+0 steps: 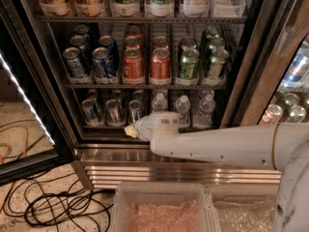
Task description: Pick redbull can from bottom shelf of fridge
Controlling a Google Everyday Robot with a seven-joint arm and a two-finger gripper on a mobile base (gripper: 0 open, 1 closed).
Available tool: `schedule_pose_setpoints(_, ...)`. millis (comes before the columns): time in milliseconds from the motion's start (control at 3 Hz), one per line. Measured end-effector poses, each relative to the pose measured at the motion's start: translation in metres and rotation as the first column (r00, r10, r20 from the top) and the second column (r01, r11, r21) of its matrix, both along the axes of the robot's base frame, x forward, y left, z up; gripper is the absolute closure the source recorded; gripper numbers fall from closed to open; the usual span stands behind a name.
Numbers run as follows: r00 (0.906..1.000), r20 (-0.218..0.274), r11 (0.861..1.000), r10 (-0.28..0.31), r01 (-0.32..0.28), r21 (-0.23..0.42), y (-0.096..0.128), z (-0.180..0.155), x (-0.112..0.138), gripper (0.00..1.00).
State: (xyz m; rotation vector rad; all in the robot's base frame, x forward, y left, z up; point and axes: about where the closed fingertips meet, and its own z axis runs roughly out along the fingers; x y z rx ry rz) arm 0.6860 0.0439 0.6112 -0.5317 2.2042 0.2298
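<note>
The fridge (43, 81) stands open, its glass door swung out to the left. On the bottom shelf (104, 127), several slim silver-and-blue redbull cans (114, 112) stand in rows on the left. Small clear water bottles (182, 109) stand on the right. My gripper (129, 131) reaches in from the right on the white arm (217, 146). Its pale tip is at the shelf's front edge, just below and in front of the rightmost redbull can (135, 111). It holds nothing that I can see.
The rack above holds blue (102, 62), orange (160, 64) and green cans (188, 64). The ribbed steel base (120, 170) lies below the shelf. Black cables (53, 207) lie on the floor at left. A clear bin (161, 211) sits at the bottom.
</note>
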Motion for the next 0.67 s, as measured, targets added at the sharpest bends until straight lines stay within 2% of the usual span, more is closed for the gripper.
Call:
schedule_pose_setpoints(333, 0.9991, 0.040, 1.000, -0.013, 0.013, 0.007, 0.0018, 0.0026, 0.0104, 0.21)
schedule_pose_setpoints(667, 0.9980, 0.060, 1.000, -0.019, 0.017, 0.026, 0.0068, 0.0074, 0.0157, 0.21)
